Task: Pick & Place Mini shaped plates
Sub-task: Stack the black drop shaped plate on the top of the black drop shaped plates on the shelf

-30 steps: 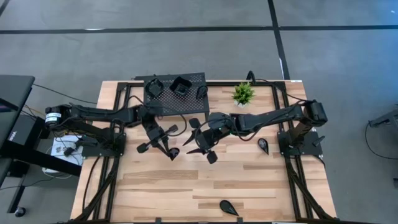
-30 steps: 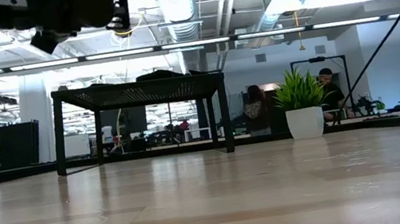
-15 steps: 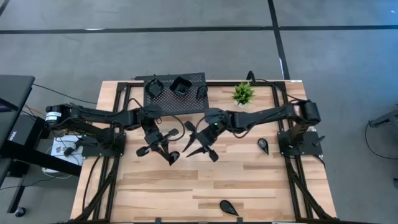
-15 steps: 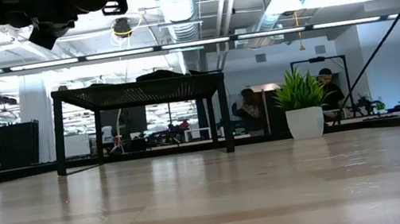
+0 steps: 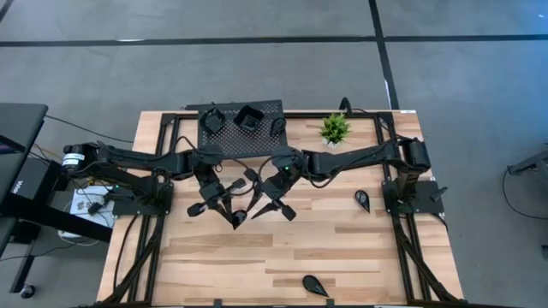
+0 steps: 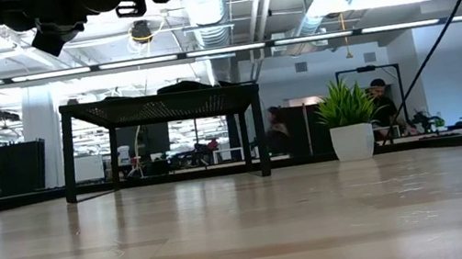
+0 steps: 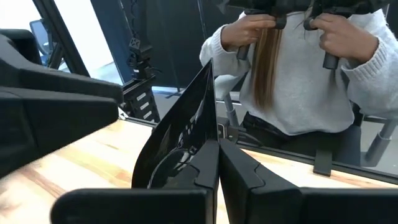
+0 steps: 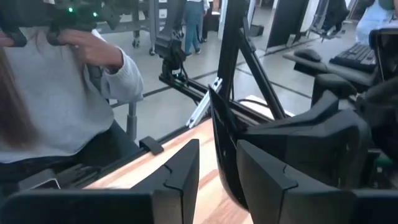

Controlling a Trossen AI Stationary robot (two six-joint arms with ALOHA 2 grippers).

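Observation:
My left gripper hovers over the table's middle, shut on a small glossy black plate. That plate shows edge-on in the right wrist view, between the fingers of my open right gripper. Whether those fingers touch it, I cannot tell. Three more black plates lie on top of the perforated stand. Two teardrop plates rest flat on the table, one near the right arm's base, one at the near edge. My left gripper pinches the plate between its two shut fingers at the rim nearest them. The plate stands on edge and sticks out beyond the fingertips. It is lifted clear of the table.
A small green potted plant stands at the far edge, right of the stand. A person in a grey sweater sits beyond the table's near edge, hands on handles. Bare wood spreads over the near half of the table.
My right gripper has turned beside the left gripper, and its open fingers now stand on either side of the held plate. The left gripper has kept the plate in the air with little movement.

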